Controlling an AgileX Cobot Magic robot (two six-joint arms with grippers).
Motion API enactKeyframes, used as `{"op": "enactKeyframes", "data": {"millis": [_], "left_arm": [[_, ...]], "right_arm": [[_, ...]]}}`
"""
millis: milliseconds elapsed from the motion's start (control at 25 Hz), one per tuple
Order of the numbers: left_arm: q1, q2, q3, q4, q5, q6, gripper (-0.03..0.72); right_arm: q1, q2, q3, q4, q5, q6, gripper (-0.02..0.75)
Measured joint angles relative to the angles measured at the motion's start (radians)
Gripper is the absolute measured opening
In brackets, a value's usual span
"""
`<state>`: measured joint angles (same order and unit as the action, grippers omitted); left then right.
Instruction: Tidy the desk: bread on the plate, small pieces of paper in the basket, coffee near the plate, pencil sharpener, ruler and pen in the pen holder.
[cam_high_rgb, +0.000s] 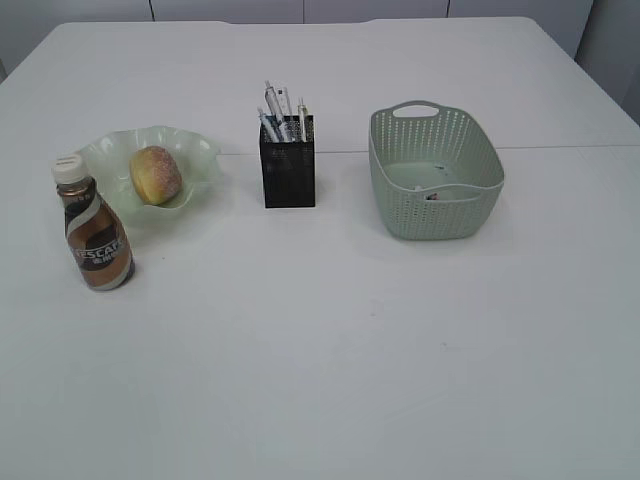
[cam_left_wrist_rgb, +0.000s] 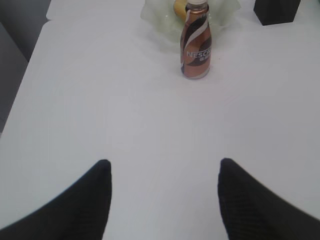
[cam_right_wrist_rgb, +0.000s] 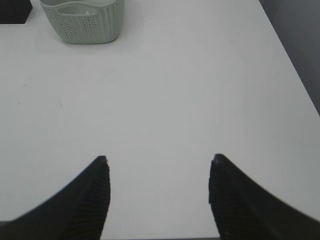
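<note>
Exterior view | coffee (cam_high_rgb: 96, 228) upright, cap up | pens (cam_high_rgb: 283, 113) vertical in pen holder (cam_high_rgb: 288, 165)

Slanted front view of the desk (cam_high_rgb: 330, 340); low wrist views, left sharing coffee (cam_left_wrist_rgb: 196, 47), right basket (cam_right_wrist_rgb: 85, 22).

This looks like an office or a test room set up as a work desk. A wide, plain white tabletop (cam_high_rgb: 330, 350) fills every view, with pale cabinet fronts (cam_high_rgb: 300, 10) along the far edge and grey floor beyond its sides. Well ahead of the fingers (cam_left_wrist_rgb: 75, 205) stand office things: a black mesh pen holder (cam_high_rgb: 288, 165) with pens (cam_high_rgb: 280, 115), a bottled coffee (cam_high_rgb: 95, 235) and a perforated basket (cam_high_rgb: 440, 185).
</note>
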<state>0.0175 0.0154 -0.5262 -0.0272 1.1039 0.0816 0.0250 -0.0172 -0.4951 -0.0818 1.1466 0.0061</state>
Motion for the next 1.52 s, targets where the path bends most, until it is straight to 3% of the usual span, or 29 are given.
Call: {"op": "enactKeyframes", "data": {"millis": [560,1520], "left_arm": [[-0.041,-0.002,0.0,0.0,0.0,0.0,0.489],[-0.041,-0.002,0.0,0.0,0.0,0.0,0.488]], "right_arm": [[-0.002,0.0,0.0,0.0,0.0,0.0,0.459],[-0.002,0.0,0.0,0.0,0.0,0.0,0.458]]}}
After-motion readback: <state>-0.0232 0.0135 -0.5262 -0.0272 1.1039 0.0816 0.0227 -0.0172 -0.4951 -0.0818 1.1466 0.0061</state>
